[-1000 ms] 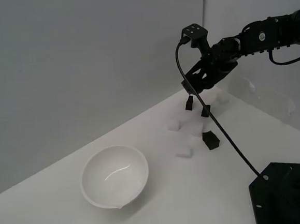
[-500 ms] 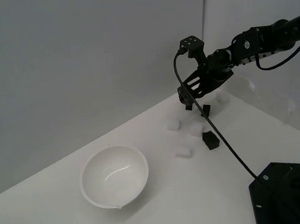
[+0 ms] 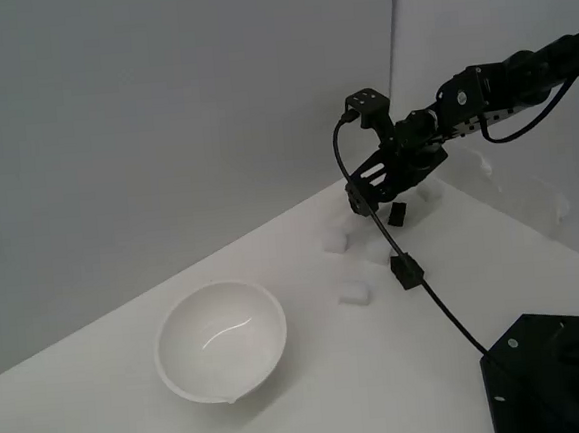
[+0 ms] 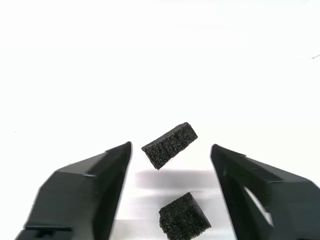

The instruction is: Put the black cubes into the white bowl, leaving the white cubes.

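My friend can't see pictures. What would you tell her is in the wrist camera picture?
Two small black cubes, one farther out than the other, sit on a bright white surface between the two black fingers of the robot's open hand. Neither finger touches a cube, and nothing else shows in this view.

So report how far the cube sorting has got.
Nothing looks done: the white bowl is empty. In hand: the gripper is open around one black cube, not gripping it. Left: that cube, the second black cube beside it, and any others.
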You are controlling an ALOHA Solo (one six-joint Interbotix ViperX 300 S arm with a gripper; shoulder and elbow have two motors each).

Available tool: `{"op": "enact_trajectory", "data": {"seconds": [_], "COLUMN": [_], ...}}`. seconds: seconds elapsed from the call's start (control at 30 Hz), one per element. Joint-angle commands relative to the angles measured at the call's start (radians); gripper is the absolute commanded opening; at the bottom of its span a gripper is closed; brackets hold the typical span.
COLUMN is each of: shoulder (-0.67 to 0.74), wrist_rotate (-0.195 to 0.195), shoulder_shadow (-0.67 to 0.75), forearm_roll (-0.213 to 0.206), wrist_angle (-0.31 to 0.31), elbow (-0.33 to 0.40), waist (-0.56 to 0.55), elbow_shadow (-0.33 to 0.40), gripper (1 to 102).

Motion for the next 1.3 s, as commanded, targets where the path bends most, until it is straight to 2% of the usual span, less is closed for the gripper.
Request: {"op": "enact_trajectory", "data": {"seconds": [0.0,0.17,0.3,0.33,0.43,0.53,0.73,0.93,1.1,1.27], "shoulder": [0.025,0.018,0.018,0.02,0.023,0.031,0.114,0.264,0.408,0.506], "wrist_rotate": [0.0,0.002,0.0,0.0,0.0,0.002,0.0,0.002,-0.002,-0.046], "shoulder_shadow": [0.028,0.021,0.021,0.023,0.025,0.035,0.121,0.268,0.411,0.508], "forearm_roll": [-0.018,-0.018,-0.018,-0.018,-0.018,-0.017,-0.017,-0.017,-0.017,-0.018], "wrist_angle": [0.002,0.002,0.005,0.005,0.005,0.02,0.071,0.167,0.229,0.267], "elbow": [-0.012,-0.012,-0.011,-0.009,-0.009,-0.011,-0.009,-0.005,0.006,0.017], "waist": [0.005,0.005,0.006,0.005,0.006,0.006,0.006,0.003,-0.061,-0.167], "elbow_shadow": [-0.02,-0.021,-0.018,-0.017,-0.018,-0.018,-0.017,-0.012,0.0,0.012], "gripper": [69,53,17,13,11,3,3,3,3,3]}}
